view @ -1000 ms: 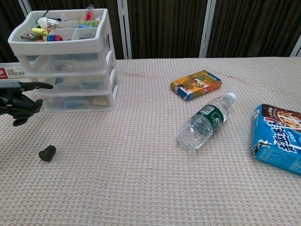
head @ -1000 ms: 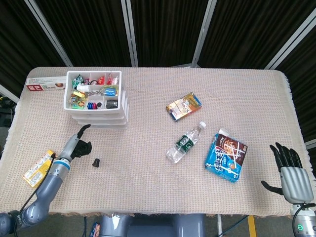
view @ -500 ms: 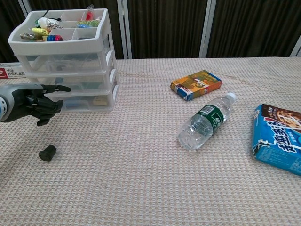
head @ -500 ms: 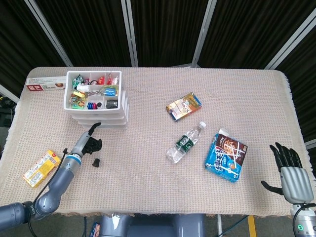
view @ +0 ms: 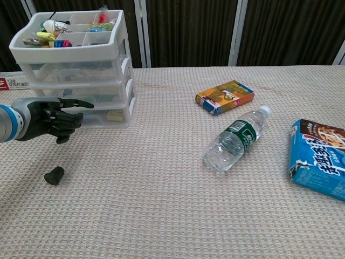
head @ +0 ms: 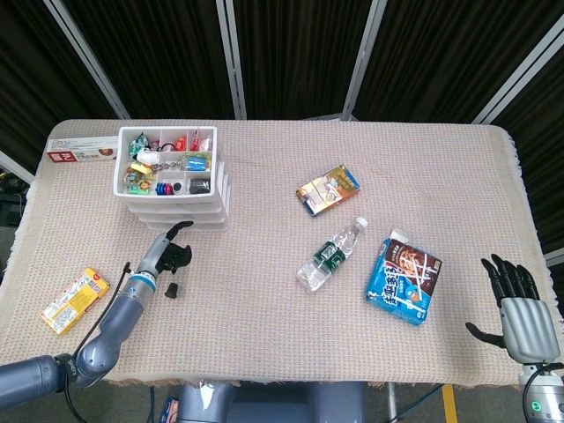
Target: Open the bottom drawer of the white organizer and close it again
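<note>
The white organizer [head: 176, 207] [view: 121, 59] stands at the table's far left, its open top tray full of small items. Its three drawers are pushed in; the bottom drawer [view: 105, 117] is clear, with small things inside. My left hand [head: 171, 253] [view: 53, 116] hovers just in front of the bottom drawer, holding nothing, one finger stretched toward the drawer front and the others curled in. I cannot tell whether the fingertip touches the drawer. My right hand [head: 518, 300] hovers over the table's near right corner with fingers spread, holding nothing.
A small black cap [head: 173, 289] [view: 54, 175] lies just below my left hand. A yellow box [head: 69, 300] lies at the near left. Mid-table lie a plastic bottle [head: 331, 255] [view: 236, 138], an orange box [head: 328, 189] [view: 225, 96] and a blue snack packet [head: 404, 278] [view: 319, 159].
My left hand has moved right and toward the organizer's front, from beside the black cap to just before the bottom drawer. The right hand and the drawers have not moved.
</note>
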`<state>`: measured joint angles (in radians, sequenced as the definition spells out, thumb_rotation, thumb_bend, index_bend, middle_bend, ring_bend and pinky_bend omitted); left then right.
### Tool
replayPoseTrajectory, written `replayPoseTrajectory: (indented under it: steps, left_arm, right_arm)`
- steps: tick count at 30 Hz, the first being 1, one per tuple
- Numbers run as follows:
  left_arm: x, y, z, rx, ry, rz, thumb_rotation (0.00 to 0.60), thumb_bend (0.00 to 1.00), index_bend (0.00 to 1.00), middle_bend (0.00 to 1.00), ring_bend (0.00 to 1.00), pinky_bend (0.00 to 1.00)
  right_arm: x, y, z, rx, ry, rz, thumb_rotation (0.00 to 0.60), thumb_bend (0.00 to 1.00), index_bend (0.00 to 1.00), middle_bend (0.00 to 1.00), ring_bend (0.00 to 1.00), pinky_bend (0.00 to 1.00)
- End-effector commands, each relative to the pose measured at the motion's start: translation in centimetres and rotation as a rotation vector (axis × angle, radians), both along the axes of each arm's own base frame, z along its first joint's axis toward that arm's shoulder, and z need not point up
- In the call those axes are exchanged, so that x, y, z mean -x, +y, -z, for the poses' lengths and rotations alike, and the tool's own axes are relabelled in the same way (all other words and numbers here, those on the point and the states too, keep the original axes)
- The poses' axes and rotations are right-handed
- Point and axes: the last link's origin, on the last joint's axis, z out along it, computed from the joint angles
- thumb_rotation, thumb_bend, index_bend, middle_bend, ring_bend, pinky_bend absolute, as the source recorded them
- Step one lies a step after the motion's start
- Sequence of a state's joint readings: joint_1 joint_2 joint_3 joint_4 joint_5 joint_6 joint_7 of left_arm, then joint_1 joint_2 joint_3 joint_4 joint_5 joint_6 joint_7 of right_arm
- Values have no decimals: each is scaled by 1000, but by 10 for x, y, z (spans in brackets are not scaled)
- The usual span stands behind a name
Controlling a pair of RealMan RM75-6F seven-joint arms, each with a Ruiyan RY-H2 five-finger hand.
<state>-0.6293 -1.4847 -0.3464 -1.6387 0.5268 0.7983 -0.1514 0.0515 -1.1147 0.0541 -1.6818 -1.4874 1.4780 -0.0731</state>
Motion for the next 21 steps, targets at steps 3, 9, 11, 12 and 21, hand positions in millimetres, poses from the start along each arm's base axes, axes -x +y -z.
replayPoseTrajectory:
  steps: [3,9,11,12,21]
  left_arm:
    - [-2,1,3,-7,-16,-5,600,677,129,949,860,782]
    - [-2,1,5,-16,-12,-2,600,675,130,950,860,782]
    - [-1,0,5,-21,-11,-5,600,674,128,949,860,782]
    - [0,-1,5,-25,-11,-8,600,674,126,949,860,782]
    - [7,-4,5,-63,-6,-24,600,675,126,949,860,782]
  right_arm:
    - [0,0,0,0,1,0,600,8,54,0,0,0]
    - [0,0,0,1,1,0,600,8,54,0,0,0]
    - [0,0,0,1,1,0,600,8,54,0,0,0]
    - [0,0,0,1,0,0,600,8,54,0,0,0]
    - [0,0,0,2,1,0,600,7,54,0,0,0]
